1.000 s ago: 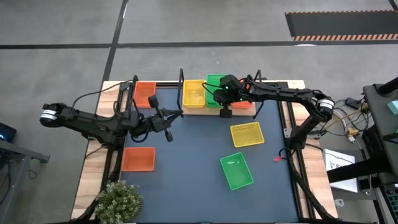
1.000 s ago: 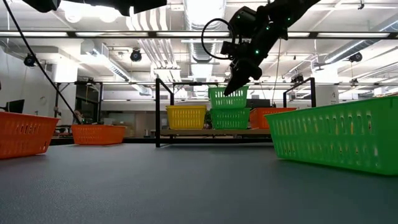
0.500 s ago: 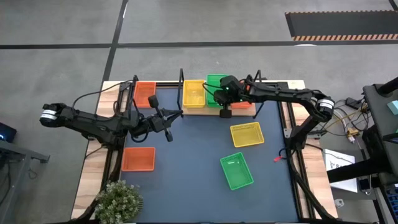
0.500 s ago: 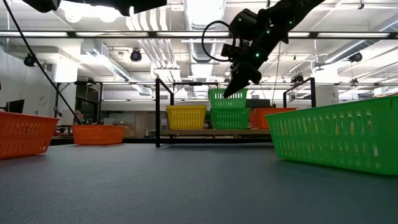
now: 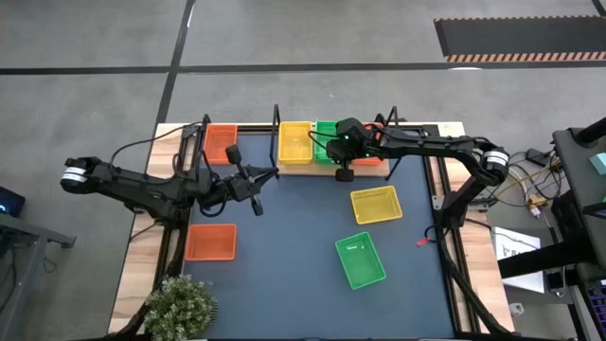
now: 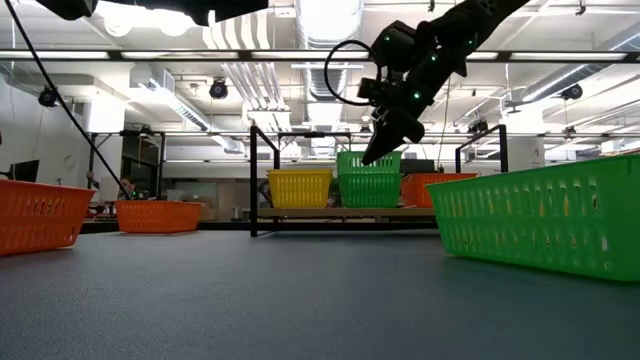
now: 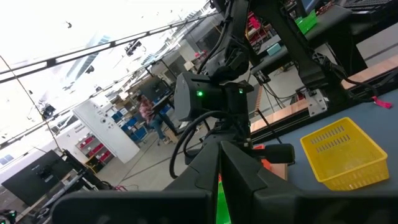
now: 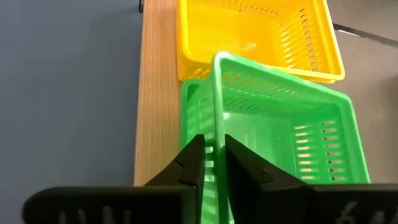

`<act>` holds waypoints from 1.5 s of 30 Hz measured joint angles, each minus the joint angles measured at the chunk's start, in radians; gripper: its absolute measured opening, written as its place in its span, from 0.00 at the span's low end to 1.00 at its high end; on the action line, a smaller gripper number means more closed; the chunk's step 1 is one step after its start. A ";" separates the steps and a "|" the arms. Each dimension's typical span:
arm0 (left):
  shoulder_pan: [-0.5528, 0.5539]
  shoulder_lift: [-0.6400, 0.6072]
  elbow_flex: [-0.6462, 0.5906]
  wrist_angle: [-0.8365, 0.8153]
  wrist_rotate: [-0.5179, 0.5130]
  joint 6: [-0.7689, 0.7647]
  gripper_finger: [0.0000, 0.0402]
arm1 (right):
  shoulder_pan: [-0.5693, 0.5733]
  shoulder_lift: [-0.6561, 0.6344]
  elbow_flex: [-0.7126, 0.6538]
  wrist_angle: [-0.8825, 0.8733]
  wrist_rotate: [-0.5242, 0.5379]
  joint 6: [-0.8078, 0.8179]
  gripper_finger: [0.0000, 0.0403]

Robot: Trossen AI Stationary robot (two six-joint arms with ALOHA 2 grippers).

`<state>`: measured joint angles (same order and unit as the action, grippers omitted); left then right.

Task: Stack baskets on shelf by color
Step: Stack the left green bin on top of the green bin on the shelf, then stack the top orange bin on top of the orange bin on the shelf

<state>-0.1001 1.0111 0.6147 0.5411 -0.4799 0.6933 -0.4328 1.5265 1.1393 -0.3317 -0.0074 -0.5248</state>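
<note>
Two green baskets (image 6: 369, 181) sit nested on the wooden shelf (image 5: 369, 170), between a yellow basket (image 5: 295, 142) and a red-orange basket (image 5: 371, 157). My right gripper (image 5: 341, 159) is at the upper green basket (image 8: 280, 130), just opening around its wall. The lower green basket's rim (image 8: 190, 93) shows beneath it. My left gripper (image 5: 256, 189) hovers shut over the table's left half, holding nothing. Loose on the table lie a yellow basket (image 5: 376, 204), a green basket (image 5: 360, 260) and a red-orange basket (image 5: 210, 242). Another red-orange basket (image 5: 221, 141) rests left of the shelf. My right gripper is letting go of the upper green basket's near side wall (image 8: 215, 118), one finger (image 8: 241, 167) inside the basket and one finger (image 8: 191, 163) outside. The fingers come slanting down from the table's right and above, lying along the wall. The basket sits inside the lower green one.
Black posts (image 5: 276, 121) stand at the shelf's ends. A potted plant (image 5: 180, 305) sits at the near left corner. Bare blue tabletop (image 5: 284, 237) lies between the loose baskets. The near green basket (image 6: 545, 222) fills the low view's right side.
My right gripper has moved down, and is now starting to open. The upper green basket, which stood raised above the lower green one, has sunk into it.
</note>
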 joint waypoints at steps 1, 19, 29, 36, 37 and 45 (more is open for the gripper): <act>0.000 0.000 0.000 0.000 0.000 0.000 0.00 | 0.000 0.000 0.000 0.000 0.001 0.000 0.12; 0.000 0.000 0.000 0.000 0.000 0.000 0.00 | 0.008 -0.102 0.000 -0.127 0.027 0.121 0.32; 0.000 0.000 0.000 0.000 0.000 0.000 0.00 | 0.156 -0.292 -0.118 -0.099 -0.060 0.279 0.15; 0.000 0.000 0.000 0.000 0.000 -0.007 0.00 | 0.316 -0.417 -0.364 0.287 -0.045 0.318 0.03; 0.000 0.000 0.000 0.000 0.000 -0.008 0.00 | 0.331 -0.428 -0.397 0.347 -0.043 0.315 0.03; 0.000 0.000 -0.002 -0.002 0.000 -0.079 0.00 | 0.363 -0.482 -0.571 0.612 -0.010 0.288 0.02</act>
<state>-0.1005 1.0115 0.6123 0.5386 -0.4795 0.6146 -0.0696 1.0446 0.5687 0.2800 -0.0177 -0.2364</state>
